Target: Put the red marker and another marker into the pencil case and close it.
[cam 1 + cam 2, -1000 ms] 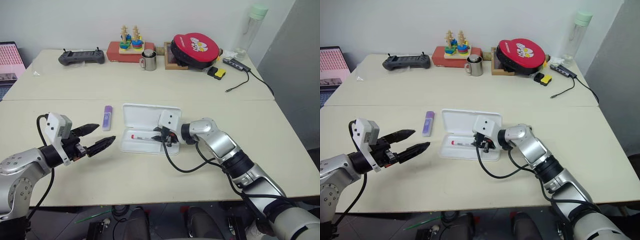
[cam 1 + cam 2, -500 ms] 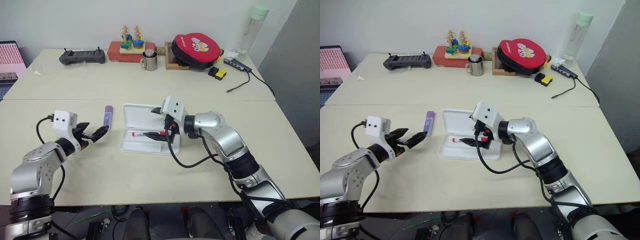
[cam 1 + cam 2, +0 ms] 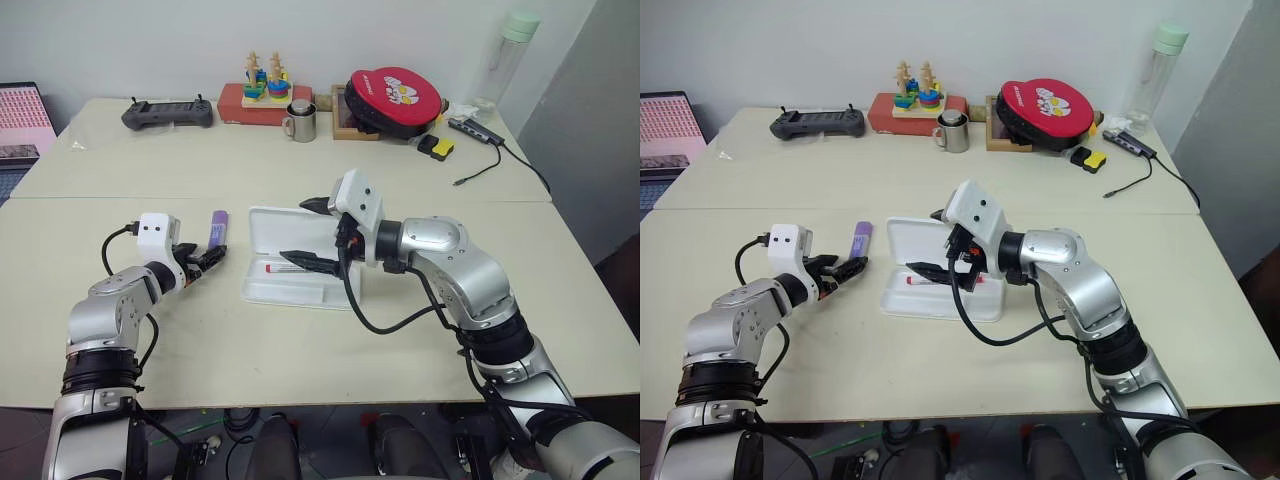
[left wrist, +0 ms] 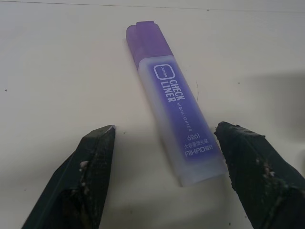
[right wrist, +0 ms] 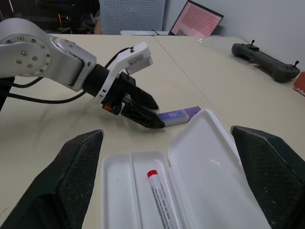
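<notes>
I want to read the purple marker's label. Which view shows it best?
The left wrist view: the purple marker lies close up between the left hand's fingers, label readable. The eye views show it small, beside the case; the right wrist view shows one end past the lid.

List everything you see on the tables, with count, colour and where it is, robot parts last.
pencil case: 1, white, open, front table centre.
red marker: 1, white barrel, red ends, inside the case.
purple marker: 1, lavender, on the table left of the case.
controller: 1, dark grey, back left.
stacking toy: 1, multicoloured on a red base, back centre.
mug: 1, metal, beside the toy.
round pouch: 1, red and black, back right.
bottle: 1, clear, green cap, far right.
laptop: 1, pink screen, left edge.
left gripper: 1, black, open, fingers either side of the purple marker's near end.
right gripper: 1, black, open, above the case.
</notes>
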`<control>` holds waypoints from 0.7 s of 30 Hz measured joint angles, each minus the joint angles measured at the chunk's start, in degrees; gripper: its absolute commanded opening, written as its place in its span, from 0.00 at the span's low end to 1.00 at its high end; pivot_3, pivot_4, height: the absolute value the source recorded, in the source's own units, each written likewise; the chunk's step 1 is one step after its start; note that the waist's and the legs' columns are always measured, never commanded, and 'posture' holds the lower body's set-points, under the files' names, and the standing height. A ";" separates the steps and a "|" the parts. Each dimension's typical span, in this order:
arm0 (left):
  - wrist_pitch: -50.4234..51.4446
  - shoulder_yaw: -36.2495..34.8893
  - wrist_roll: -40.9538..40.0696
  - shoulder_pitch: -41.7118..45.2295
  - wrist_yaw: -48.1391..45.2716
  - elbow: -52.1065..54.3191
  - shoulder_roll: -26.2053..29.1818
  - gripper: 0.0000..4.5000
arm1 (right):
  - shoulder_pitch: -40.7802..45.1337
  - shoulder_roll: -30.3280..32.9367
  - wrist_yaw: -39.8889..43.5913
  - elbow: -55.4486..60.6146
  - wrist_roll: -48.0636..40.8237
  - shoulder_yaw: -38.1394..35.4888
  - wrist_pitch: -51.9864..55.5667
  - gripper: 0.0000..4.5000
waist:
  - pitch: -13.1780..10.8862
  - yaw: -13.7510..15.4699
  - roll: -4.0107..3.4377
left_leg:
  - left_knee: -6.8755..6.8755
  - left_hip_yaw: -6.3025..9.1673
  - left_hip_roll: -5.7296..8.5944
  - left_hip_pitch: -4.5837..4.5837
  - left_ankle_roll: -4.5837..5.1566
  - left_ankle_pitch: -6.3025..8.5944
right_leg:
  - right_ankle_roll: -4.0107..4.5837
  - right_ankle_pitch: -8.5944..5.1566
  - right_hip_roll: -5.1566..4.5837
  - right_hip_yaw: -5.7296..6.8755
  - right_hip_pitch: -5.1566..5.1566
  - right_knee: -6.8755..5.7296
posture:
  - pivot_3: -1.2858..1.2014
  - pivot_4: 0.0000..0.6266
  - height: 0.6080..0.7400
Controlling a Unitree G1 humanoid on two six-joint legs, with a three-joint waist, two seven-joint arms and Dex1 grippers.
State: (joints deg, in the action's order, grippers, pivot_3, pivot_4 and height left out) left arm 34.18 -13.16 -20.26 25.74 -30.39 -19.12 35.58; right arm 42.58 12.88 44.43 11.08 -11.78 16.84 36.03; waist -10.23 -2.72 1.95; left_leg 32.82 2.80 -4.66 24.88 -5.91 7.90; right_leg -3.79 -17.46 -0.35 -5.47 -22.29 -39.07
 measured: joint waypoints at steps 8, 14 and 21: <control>-1.09 -0.12 1.18 0.93 -0.19 -1.78 -0.34 0.27 | 0.34 0.29 -1.15 -0.11 -0.74 -0.11 0.05 1.00 | 0.00 0.34 0.00 | 0.00 0.00 0.01 0.00 0.00 0.00 | 0.00 0.00 -0.01 0.00 0.00 0.02 | 0.52 0.24 1.00; -1.26 -0.92 1.21 0.94 -0.15 -1.83 -1.06 0.27 | 0.54 0.47 -1.55 -0.11 -1.04 -0.43 0.05 1.00 | 0.00 0.44 0.00 | 0.00 0.00 0.01 0.00 0.00 0.00 | 0.00 0.00 -0.01 0.00 0.01 0.02 | 0.52 0.24 1.00; -3.89 -3.80 -5.25 -4.30 -10.64 6.56 0.20 0.27 | 0.01 3.89 1.12 1.92 -6.84 -4.79 2.43 1.00 | -0.04 0.45 0.06 | -0.08 0.00 -0.02 0.08 0.00 0.01 | 0.30 0.07 -0.01 0.04 -0.06 0.05 | 0.52 0.24 1.00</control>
State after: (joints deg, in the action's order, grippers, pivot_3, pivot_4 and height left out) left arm 30.29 -16.95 -25.51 21.44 -41.04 -12.56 35.78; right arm 42.60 16.77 45.55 13.00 -18.62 12.05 38.45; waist -10.27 -2.27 2.01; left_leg 32.74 2.80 -4.68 24.96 -5.91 7.91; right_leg -3.49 -17.38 -0.36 -5.44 -22.35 -39.02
